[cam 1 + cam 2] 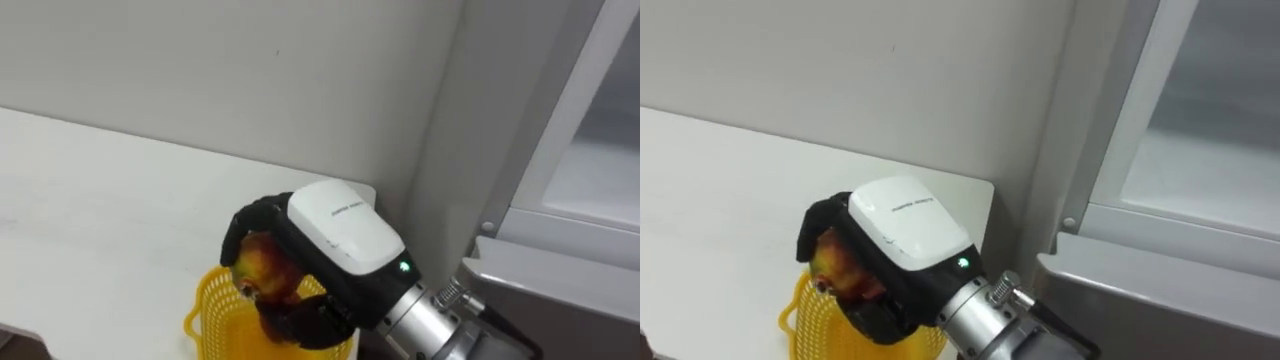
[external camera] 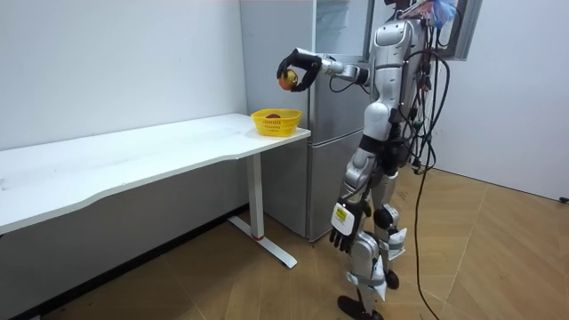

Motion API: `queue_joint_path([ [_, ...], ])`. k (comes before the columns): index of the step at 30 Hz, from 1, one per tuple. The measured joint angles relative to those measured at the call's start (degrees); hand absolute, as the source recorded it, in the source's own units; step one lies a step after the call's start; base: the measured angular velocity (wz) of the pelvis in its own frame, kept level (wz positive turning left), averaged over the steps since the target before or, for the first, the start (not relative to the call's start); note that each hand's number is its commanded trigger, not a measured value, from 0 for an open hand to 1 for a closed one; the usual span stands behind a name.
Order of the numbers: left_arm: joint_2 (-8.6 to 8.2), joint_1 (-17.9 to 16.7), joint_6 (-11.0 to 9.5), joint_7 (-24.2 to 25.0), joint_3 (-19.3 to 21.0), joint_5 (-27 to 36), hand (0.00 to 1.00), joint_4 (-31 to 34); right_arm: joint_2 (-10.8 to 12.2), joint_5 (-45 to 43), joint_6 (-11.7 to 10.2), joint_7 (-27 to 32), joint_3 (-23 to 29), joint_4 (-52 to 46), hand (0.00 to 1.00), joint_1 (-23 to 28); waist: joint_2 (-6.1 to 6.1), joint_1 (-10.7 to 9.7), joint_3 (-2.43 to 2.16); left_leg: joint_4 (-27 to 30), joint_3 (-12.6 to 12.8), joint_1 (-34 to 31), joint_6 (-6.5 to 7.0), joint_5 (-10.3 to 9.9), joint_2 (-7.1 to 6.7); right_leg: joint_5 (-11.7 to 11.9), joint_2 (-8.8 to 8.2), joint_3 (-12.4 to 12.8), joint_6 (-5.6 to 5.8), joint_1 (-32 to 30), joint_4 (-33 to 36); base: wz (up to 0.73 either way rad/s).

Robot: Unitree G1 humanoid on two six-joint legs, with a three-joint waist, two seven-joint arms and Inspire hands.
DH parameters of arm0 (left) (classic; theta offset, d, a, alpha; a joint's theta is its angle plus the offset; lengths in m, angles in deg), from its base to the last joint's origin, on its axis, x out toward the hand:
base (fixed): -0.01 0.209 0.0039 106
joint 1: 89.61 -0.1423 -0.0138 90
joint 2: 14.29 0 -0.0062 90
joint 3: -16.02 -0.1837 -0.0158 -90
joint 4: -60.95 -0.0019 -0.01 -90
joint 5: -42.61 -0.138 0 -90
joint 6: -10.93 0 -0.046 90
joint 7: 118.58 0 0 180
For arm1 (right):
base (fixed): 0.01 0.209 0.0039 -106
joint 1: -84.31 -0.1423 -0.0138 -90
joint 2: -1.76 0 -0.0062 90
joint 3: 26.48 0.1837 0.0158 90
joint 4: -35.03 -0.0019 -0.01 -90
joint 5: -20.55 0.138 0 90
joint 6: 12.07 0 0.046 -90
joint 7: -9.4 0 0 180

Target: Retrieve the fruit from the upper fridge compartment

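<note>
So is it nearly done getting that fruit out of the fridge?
Nearly, it seems. Done: the fruit is out of the fridge, whose upper compartment stands open. In hand: the right hand grips it above the yellow basket on the white table. Left: lower it in and let go. The left hand hangs idle by the robot's side.

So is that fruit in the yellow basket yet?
Not yet, it's out. The right robot hand grips the fruit in the air, just above the yellow basket.
</note>
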Motion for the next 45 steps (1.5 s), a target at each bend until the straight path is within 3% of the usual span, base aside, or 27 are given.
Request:
queue_joint_path([
  [11, -0.12, 0.5, 0.3, 0.1, -0.1, 0.0, 0.0, 0.1, 0.9, -2.2, 0.2, -0.2, -1.5, 6.1, 1.0, 0.0, -0.4, 0.9, 0.39, 0.5, -0.7, -1.0, 0.01, 0.0, -0.05, 0.0, -0.06, -0.4, 0.0, -0.1, 0.1, 0.04],
  [23, -0.52, 0.4, 0.4, 0.4, -0.1, 0.1, 0.0, 0.3, 1.1, -5.0, 0.3, -0.7, -1.7, 9.6, 1.0, 0.0, -0.34, 1.4, 0.49, 1.0, -1.2, -2.3, 0.02, 0.0, -0.08, 0.0, -0.2, -1.5, -0.01, -1.0, 0.0, 0.02],
  [27, -0.52, 0.6, 0.4, 0.4, -0.1, 0.1, 0.0, 0.6, 1.1, -5.1, 1.5, -0.8, -1.7, 9.8, 1.0, 0.0, -0.19, 1.4, 0.6, 1.0, -1.2, -2.4, 0.02, 0.0, -0.07, 0.0, -0.23, -1.5, 0.0, -1.2, 0.0, 0.0],
  [28, -0.52, 0.6, 0.4, 0.4, -0.1, 0.1, 0.0, 0.6, 1.1, -5.3, 1.6, -0.8, -1.7, 9.8, 0.81, 0.0, -0.18, 1.4, 0.6, 1.0, -1.2, -2.4, 0.02, 0.0, -0.07, 0.0, -0.24, -1.5, 0.0, -1.3, 0.0, 0.0],
  [29, -0.53, 0.6, 0.4, 0.4, -0.1, 0.1, 0.0, 0.6, 1.3, -5.7, 1.7, -0.8, -1.7, 10.1, 0.47, 0.0, -0.18, 1.4, 0.6, 1.0, -1.2, -2.4, 0.02, 0.0, -0.06, 0.0, -0.24, -1.5, 0.0, -1.4, 0.0, 0.0],
  [30, -0.55, 0.7, 0.4, 0.3, -0.1, 0.1, 0.0, 0.7, 1.6, -6.0, 2.1, -0.8, -1.7, 10.4, 0.04, 0.0, -0.19, 1.3, 0.6, 1.0, -1.2, -2.5, 0.02, 0.0, -0.07, 0.0, -0.24, -1.5, 0.0, -1.4, 0.0, 0.0],
  [31, -0.56, 0.7, 0.4, 0.3, -0.1, 0.1, 0.0, 0.7, 1.6, -6.0, 2.2, -1.0, -1.7, 10.4, 0.0, 0.0, -0.19, 1.3, 0.59, 1.0, -1.2, -2.5, 0.02, 0.0, -0.07, 0.0, -0.24, -1.5, 0.0, -1.5, 0.0, 0.0],
  [45, -0.6, 0.8, 0.4, 0.3, -0.1, 0.1, 0.0, 0.7, 2.0, -6.7, 2.7, -2.0, -1.7, 10.4, 0.0, 0.0, -0.2, 1.4, 0.58, 1.0, -1.0, -2.9, 0.03, 0.0, -0.07, 0.0, -0.24, -1.5, 0.0, -1.7, 0.0, 0.0],
])
